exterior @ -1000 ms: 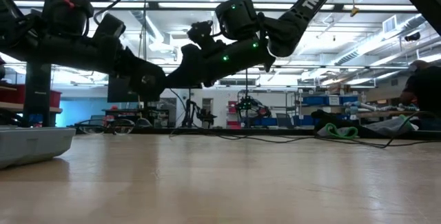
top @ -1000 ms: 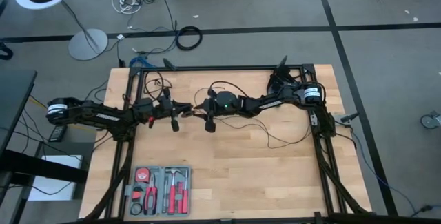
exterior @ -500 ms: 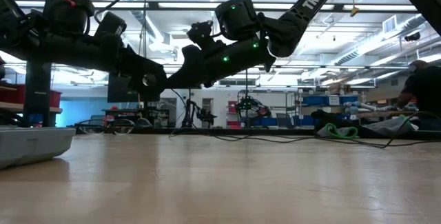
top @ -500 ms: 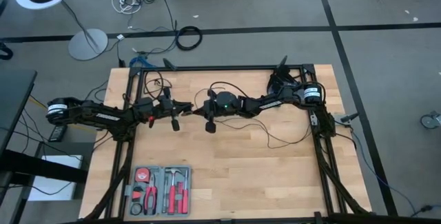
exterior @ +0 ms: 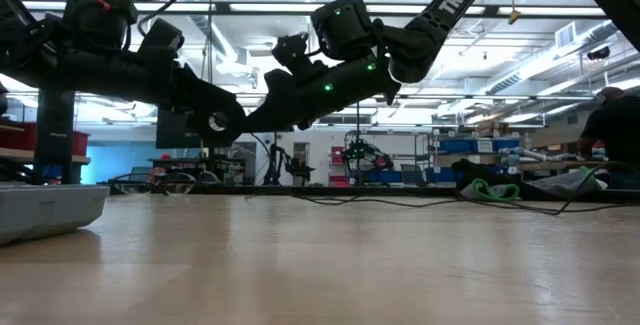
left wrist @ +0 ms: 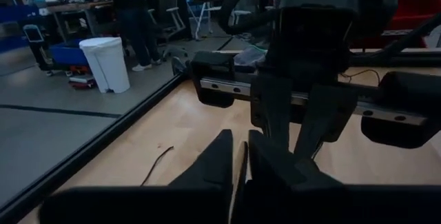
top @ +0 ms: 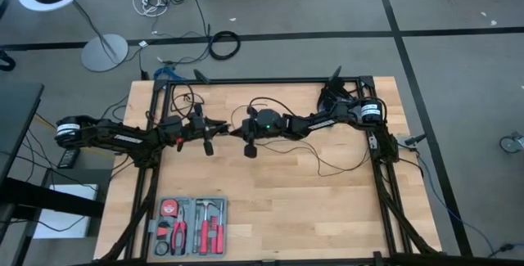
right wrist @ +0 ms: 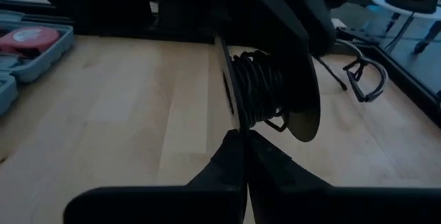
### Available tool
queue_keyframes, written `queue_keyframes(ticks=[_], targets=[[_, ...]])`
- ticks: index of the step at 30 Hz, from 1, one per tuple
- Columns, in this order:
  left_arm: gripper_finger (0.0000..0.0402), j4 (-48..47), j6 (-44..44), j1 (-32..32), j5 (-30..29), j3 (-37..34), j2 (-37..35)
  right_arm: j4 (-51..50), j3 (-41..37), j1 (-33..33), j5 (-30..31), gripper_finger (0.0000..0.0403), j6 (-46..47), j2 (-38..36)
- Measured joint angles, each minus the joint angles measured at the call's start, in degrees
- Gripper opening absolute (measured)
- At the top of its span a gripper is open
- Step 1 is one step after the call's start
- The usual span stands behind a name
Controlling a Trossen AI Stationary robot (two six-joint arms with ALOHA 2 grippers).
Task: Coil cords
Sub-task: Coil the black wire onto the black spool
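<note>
Two claws: both met in the air above the middle of the counter (top: 286, 209), on either side of the puck (right wrist: 303, 114).
Puck: held up off the counter between the two claws, seen as two round discs with cord between them in the right wrist view.
Cord (right wrist: 258, 89): many black turns lay wound tight against the puck; a loose length trailed from it down onto the counter toward the right arm's base.
Left claw (top: 221, 126): it was starting to open at the puck, its fingers (left wrist: 220, 165) nearly together with only a thin slit between them.
Right claw (top: 240, 128): clenched, its tips just beside the wound turns at the puck; whether a strand was pinched between them could not be told.
Step in hand: judged to be mid-winding, with a good part of the cord on the coil and the loose length not yet taken up.
Next move: it likely called for the right claw to keep the puck steady while the left claw let go and took a new grip, with the strand kept taut so that earlier turns did not slip off.
</note>
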Motion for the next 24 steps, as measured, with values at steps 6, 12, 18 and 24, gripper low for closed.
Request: queue_keyframes(ticks=[6,12,18,24], targets=[[0.012,-0.08,-2.74,0.0,0.02,0.03,-0.13,-1.54,-0.06,-0.06,0.31,0.0001,0.29,0.0],[0.0154,-12.44,-4.6,0.0,1.24,4.97,-1.06,-3.6,-0.06,-0.05,0.24,0.0,0.66,0.0],[0.0157,-52.28,-1.5,0.0,0.14,20.5,-3.58,-8.23,-0.06,-0.04,0.22,0.0,2.03,0.0],[0.0157,-74.94,3.68,0.0,-1.09,32.24,-3.3,-10.39,-0.06,0.07,-3.87,0.0,2.58,-0.02]])
